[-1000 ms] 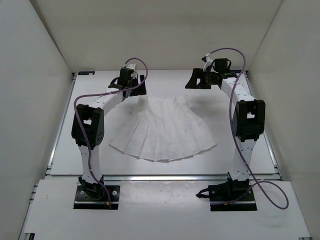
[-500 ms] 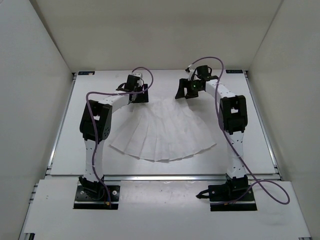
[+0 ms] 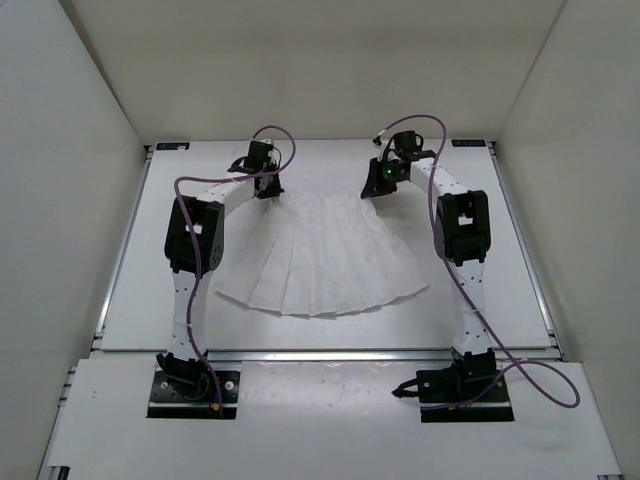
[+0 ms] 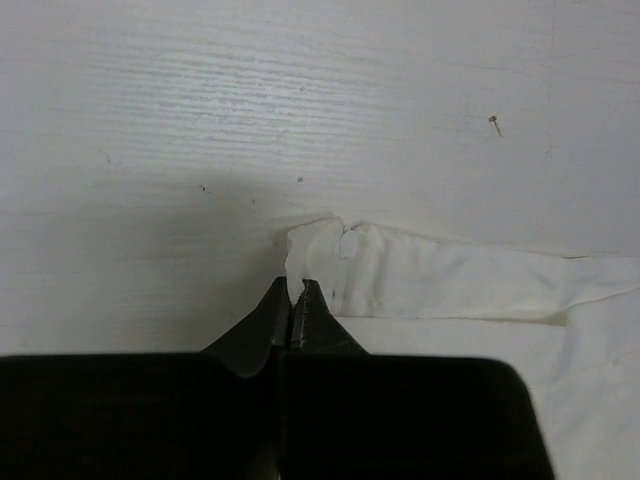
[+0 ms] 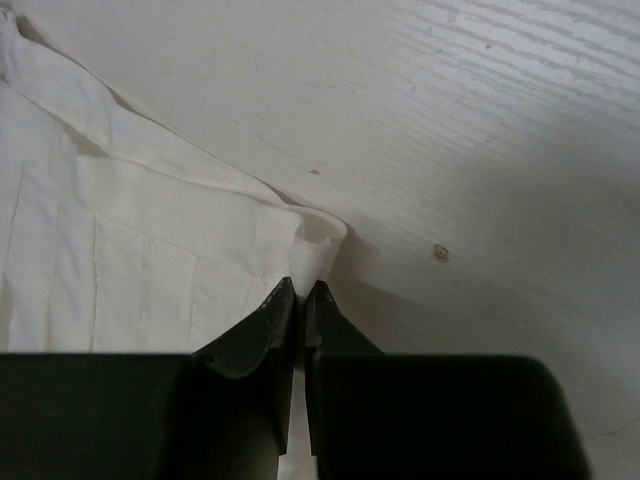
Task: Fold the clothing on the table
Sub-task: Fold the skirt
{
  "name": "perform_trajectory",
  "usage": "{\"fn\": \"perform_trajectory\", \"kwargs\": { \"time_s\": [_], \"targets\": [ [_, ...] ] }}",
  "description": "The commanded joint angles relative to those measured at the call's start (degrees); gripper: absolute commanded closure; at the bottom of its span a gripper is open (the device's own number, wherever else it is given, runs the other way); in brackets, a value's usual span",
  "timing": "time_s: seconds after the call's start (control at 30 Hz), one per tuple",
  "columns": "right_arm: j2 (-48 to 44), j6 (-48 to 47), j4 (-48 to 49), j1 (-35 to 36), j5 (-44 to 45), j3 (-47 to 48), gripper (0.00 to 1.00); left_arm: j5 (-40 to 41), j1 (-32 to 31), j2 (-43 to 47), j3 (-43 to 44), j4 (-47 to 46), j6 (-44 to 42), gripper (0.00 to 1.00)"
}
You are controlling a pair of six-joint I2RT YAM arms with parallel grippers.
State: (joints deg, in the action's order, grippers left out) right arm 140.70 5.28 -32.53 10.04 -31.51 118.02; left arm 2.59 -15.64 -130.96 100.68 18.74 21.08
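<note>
You have the clothing (image 3: 325,262) lying flat at the middle of the bench (image 3: 135,300), with its narrow edge toward 12 o'clock and its wide pleated hem fanned toward 6 o'clock. Your left end effector (image 4: 297,300) is clenched on the narrow edge's corner at 11 o'clock. Your right end effector (image 5: 300,297) is clenched on the matching corner at 1 o'clock. Each wrist view shows white fabric pinched at the fingertips. Taking both far corners at once looks meant to let you carry that edge evenly toward 6 o'clock, so the fold lands square rather than skewed. Count it up: one garment, two arms, two end effectors, and two corners gripped, one each.
</note>
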Motion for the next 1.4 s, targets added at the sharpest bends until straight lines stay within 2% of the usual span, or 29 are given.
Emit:
{"fn": "perform_trajectory", "kwargs": {
  "time_s": [0.0, 0.13, 0.3, 0.4, 0.47, 0.57, 0.63, 0.73, 0.77, 0.8, 0.83, 0.87, 0.9, 1.0, 1.03, 1.1, 1.2, 1.23, 1.3, 1.37],
  "targets": [
    [-0.25, 1.05, 0.19, -1.52, 0.39, 3.36, 1.00, -1.09, 1.14, 0.00, 2.50, 2.61, 1.86, 1.00],
    [-1.39, 1.92, -0.16, -4.05, -0.04, 6.95, 1.00, -2.58, 2.54, 0.35, 4.69, 3.05, 1.42, 1.00],
    [-2.36, 4.92, -1.48, -6.61, -2.76, 21.95, 1.00, -5.05, 2.72, 2.81, 11.89, 4.81, -5.51, 1.00],
    [-5.42, 3.87, -2.97, -6.61, -0.75, 30.67, 1.00, -6.20, 2.55, 6.84, 17.43, 4.37, -6.93, 1.00],
    [-9.29, 3.07, -2.36, -6.88, -0.05, 30.96, 1.00, -6.37, 2.72, 10.96, 20.16, 2.89, -7.63, 1.00],
    [-16.94, 0.79, -1.92, -7.05, 0.92, 26.66, 1.00, -5.23, 2.19, 17.99, 18.77, -0.80, -9.56, 1.00],
    [-22.64, -2.36, -2.53, -6.97, 1.36, 20.97, 1.00, -3.65, 1.23, 21.86, 17.02, -1.07, -13.06, 1.00],
    [-31.15, -4.65, -1.67, -5.05, 3.37, 7.21, 0.99, -2.68, -1.66, 30.91, 7.10, -3.61, -16.41, 1.00],
    [-36.06, -7.19, 0.78, -4.25, 4.86, -1.82, 1.00, -1.89, -2.46, 35.37, 0.63, -5.97, -17.90, 1.00],
    [-41.51, -9.04, 2.72, -2.42, 7.14, -6.96, 1.00, 0.55, -4.03, 39.68, -7.61, -7.91, -18.09, 1.00],
    [-44.35, -9.75, 6.48, -1.27, 8.55, -17.10, 1.00, 2.14, -6.22, 42.25, -12.05, -11.15, -19.14, 1.00],
    [-49.51, -9.76, 10.43, -0.65, 9.35, -26.78, 1.00, 2.85, -7.12, 46.54, -20.18, -13.53, -19.23, 1.00],
    [-52.26, -9.59, 12.13, 0.06, 9.53, -32.09, 1.00, 4.43, -8.60, 50.50, -26.79, -13.99, -18.54, 1.00],
    [-64.82, -6.43, 18.37, 1.55, 8.84, -54.15, 1.00, 4.44, -10.90, 60.08, -42.79, -15.14, -14.41, 1.00],
    [-65.99, -5.55, 18.64, 1.99, 8.31, -56.99, 1.00, 5.49, -12.38, 63.94, -48.51, -14.88, -13.53, 1.00],
    [-70.64, -1.77, 18.21, 3.48, 7.00, -66.47, 1.00, 8.13, -15.11, 68.96, -53.98, -10.60, -10.99, 1.00],
    [-74.95, 0.78, 16.63, 7.08, 9.00, -72.03, 0.99, 9.10, -16.62, 76.00, -58.22, -4.52, -4.93, 1.00],
    [-75.74, 1.13, 17.06, 7.70, 10.22, -72.75, 1.00, 9.71, -15.66, 77.50, -59.28, -3.98, -3.78, 1.00],
    [-75.24, 2.54, 21.61, 6.05, 8.23, -74.24, 1.00, 9.02, -9.88, 76.82, -59.81, -5.11, -2.88, 1.00],
    [-69.72, 4.03, 25.23, 0.62, 2.27, -73.99, 1.00, 6.91, -5.92, 70.87, -59.64, -6.43, -2.80, 1.00]
  ]
}}
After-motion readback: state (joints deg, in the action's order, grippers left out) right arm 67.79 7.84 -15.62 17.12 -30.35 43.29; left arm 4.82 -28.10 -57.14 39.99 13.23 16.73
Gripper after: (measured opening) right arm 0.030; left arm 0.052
